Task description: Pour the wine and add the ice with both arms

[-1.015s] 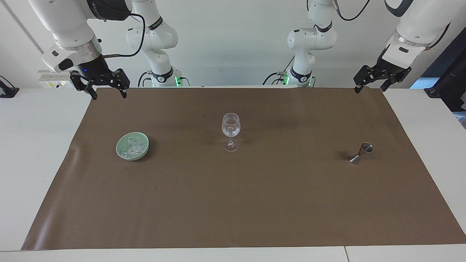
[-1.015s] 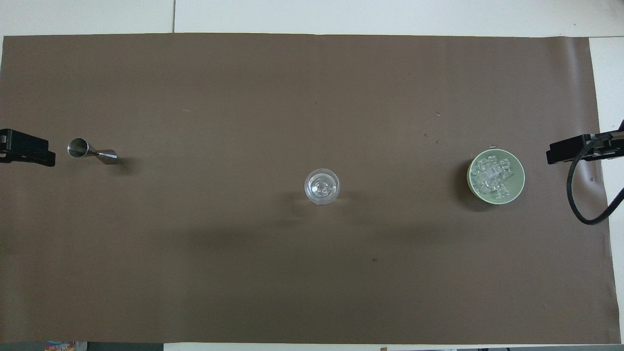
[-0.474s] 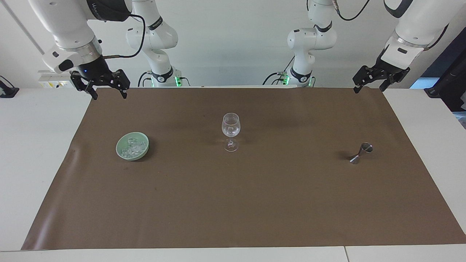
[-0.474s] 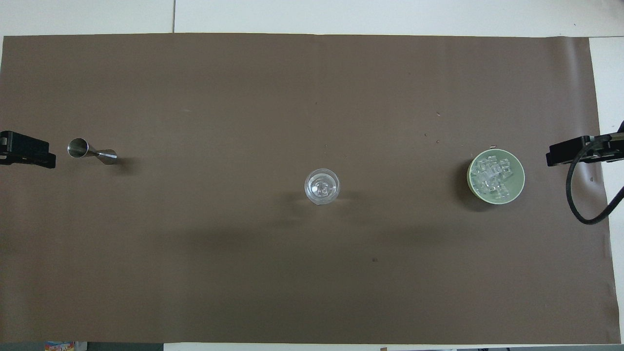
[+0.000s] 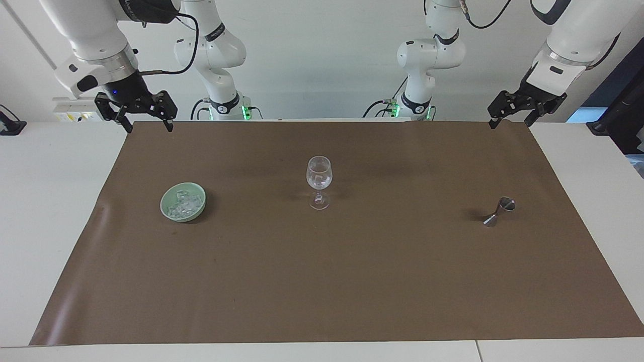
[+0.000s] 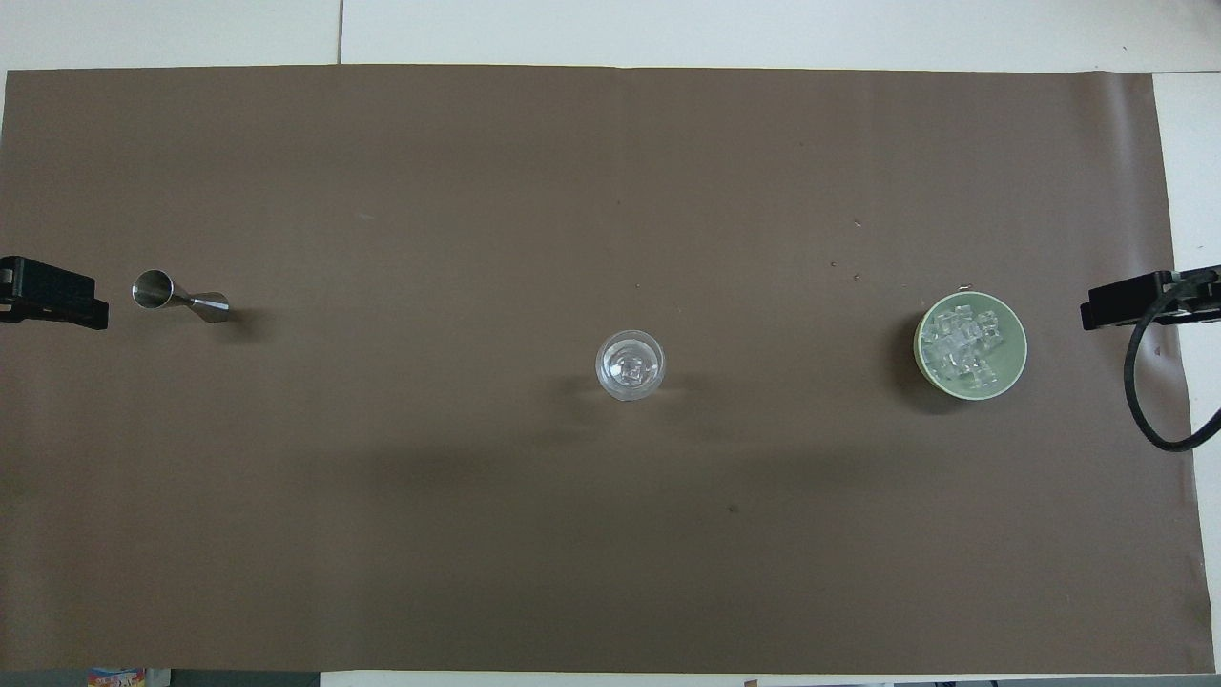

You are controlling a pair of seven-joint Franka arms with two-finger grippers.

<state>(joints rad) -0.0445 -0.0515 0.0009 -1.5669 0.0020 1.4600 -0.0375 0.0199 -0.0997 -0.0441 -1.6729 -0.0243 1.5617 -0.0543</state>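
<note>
While both arms are raised, nothing is held.
The left gripper [image 5: 509,120] and right gripper [image 5: 145,124] are spread wide; ice [image 5: 184,204] is heaped in the bowl [image 5: 167,200].

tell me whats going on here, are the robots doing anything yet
Nothing is being handled right now. The left end effector and right end effector hang open and empty above the left and right ends of the brown mat. On it stand a wine glass with ice in it, a green bowl of ice and a metal jigger.
</note>
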